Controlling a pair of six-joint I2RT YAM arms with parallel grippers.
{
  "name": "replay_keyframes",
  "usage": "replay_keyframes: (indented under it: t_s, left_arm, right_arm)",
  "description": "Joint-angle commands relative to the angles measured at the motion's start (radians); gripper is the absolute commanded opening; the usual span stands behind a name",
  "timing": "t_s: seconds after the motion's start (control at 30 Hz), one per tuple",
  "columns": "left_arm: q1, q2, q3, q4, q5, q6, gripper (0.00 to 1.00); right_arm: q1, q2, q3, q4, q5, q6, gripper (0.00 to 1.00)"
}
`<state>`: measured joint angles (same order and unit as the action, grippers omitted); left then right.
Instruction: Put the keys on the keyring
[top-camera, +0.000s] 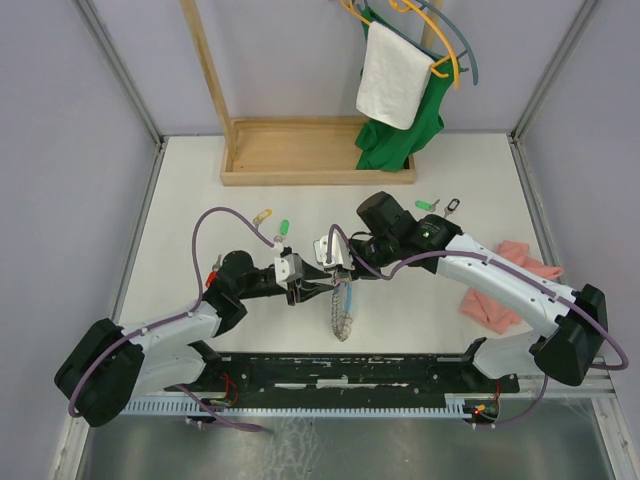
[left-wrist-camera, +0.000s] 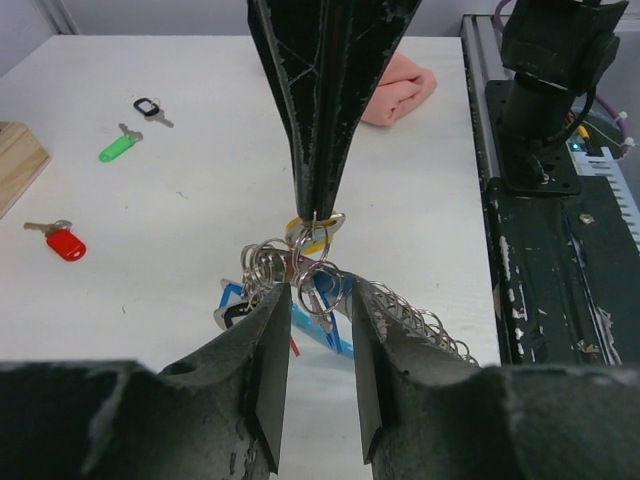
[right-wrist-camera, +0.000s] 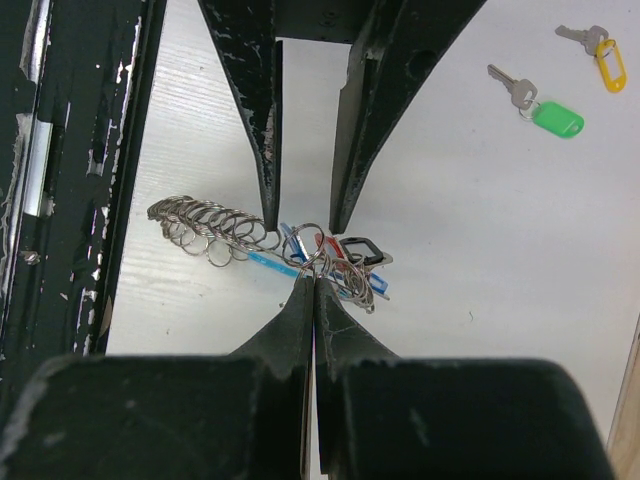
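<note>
Left gripper (left-wrist-camera: 320, 300), jaws parted, straddles the tagged bunch of the keyring (left-wrist-camera: 415, 320), while the right gripper (left-wrist-camera: 315, 212), tip to tip opposite it, is clenched on a small split ring there (yellow tag behind), with the green-tagged key (left-wrist-camera: 118, 148) and red-tagged key (left-wrist-camera: 62, 240) well off to the left.

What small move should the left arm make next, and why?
Probably close the left gripper on the keyring: its jaws stand open on either side of the loop, while the right gripper is shut on a small split ring there. Steadying the loop should ease threading.
</note>
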<state>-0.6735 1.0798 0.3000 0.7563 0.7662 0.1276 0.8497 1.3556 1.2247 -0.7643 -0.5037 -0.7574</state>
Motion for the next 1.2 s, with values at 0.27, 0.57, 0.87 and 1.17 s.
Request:
replay_keyframes:
  t_s: [0.27,0.57,0.87,1.17]
  left_arm:
    - [0.005,0.03,0.031,0.034,-0.065,-0.053,0.44]
    - [0.005,0.051,0.05,0.035,0.024,-0.068,0.4]
    - [0.003,-0.008,0.034,0.014,0.084,-0.032,0.22]
    - [-0.051,-0.031,0.046,-0.05,0.151,0.007,0.27]
  right_arm:
    - [-0.002,-0.044,0.032,0.055,-0.032,-0.014,0.01]
    - [-0.001,-0.044,0.029,0.056,-0.03,-0.014,0.01]
    - [-0.002,-0.042,0.026,0.056,0.006,-0.017,0.01]
    - [-0.003,-0.048,0.026,0.055,0.012,-0.023,0.01]
